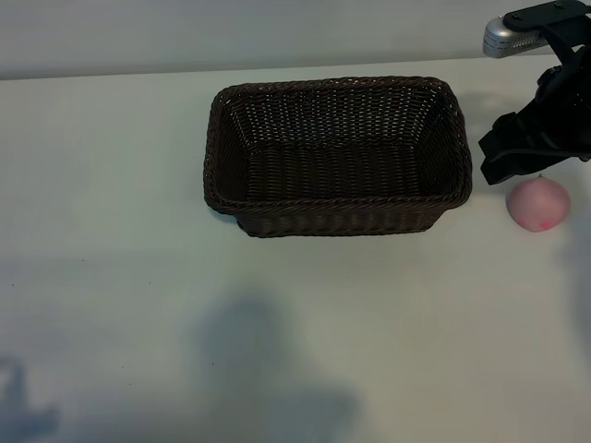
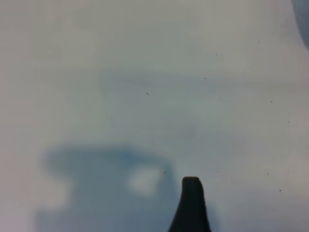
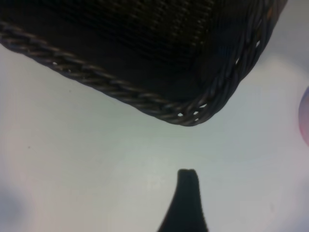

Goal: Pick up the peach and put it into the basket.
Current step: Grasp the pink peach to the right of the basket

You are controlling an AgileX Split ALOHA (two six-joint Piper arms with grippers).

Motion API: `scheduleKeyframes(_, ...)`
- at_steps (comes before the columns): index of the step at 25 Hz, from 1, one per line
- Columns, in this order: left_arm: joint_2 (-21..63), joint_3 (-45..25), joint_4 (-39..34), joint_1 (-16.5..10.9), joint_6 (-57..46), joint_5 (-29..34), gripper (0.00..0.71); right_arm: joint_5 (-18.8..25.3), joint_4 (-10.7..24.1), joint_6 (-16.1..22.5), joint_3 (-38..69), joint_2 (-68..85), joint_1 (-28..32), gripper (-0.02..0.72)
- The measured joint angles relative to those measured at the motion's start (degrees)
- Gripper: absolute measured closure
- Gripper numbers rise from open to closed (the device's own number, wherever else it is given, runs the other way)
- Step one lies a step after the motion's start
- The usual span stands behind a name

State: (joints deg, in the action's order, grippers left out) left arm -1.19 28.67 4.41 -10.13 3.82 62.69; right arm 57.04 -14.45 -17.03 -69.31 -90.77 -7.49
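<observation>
Right tool (image 1: 517, 161) open above peach (image 1: 538, 205), probably clear, left tool (image 2: 191, 205) open, mostly cropped

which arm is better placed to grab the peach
Right. The right gripper hangs open beside the small pale-pink round peach, right of the dark-brown woven wicker basket. The left gripper's wrist view shows only bare white table.

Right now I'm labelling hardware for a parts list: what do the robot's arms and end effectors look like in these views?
The right arm is matte black and blocky, with a silver-grey camera housing on a black bracket above it. The right end effector shows one dark tapered finger with a flat tip. The left end effector shows a similar dark finger. No cables or markings are visible.
</observation>
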Motion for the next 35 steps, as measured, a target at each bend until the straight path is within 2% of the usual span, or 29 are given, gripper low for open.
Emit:
scheduleKeyframes(2,0.6,0.0,0.0,0.1,0.0,0.0,0.118,-0.8,1.7,0.7,0.0,0.0,0.0,0.108)
scheduleKeyframes(4,1.4,0.0,0.0,0.8,0.0,0.0,0.118,-1.8,4.1,4.0,0.0,-0.2,0.0,0.108)
scheduleKeyframes(9,1.7,0.0,0.0,3.5,-0.1,0.0,0.118,-6.2,12.4,12.0,0.0,-2.3,0.0,0.108)
scheduleKeyframes(11,1.7,0.0,0.0,5.1,-0.1,0.0,0.118,-7.9,14.5,14.6,0.0,-3.6,0.0,0.108)
scheduleKeyframes(19,1.7,0.0,0.0,11.5,-0.1,0.0,0.118,-13.5,15.6,19.2,0.0,-12.8,1.1,0.108)
scheduleKeyframes(24,1.7,0.0,0.0,12.0,-0.1,0.0,0.119,-14.5,15.8,20.7,0.0,-16.9,4.2,0.108)
scheduleKeyframes(31,1.7,0.0,0.0,12.0,-0.1,0.0,0.119,-15.0,15.5,20.3,0.0,-21.2,5.1,0.111)
scheduleKeyframes(34,1.7,0.0,0.0,12.0,-0.2,0.0,0.119,-15.7,15.5,20.3,0.0,-22.9,5.1,0.153)
scheduleKeyframes(35,1.7,0.0,0.0,12.0,-0.3,0.0,0.119,-15.8,15.5,20.3,0.0,-23.1,5.1,0.189)
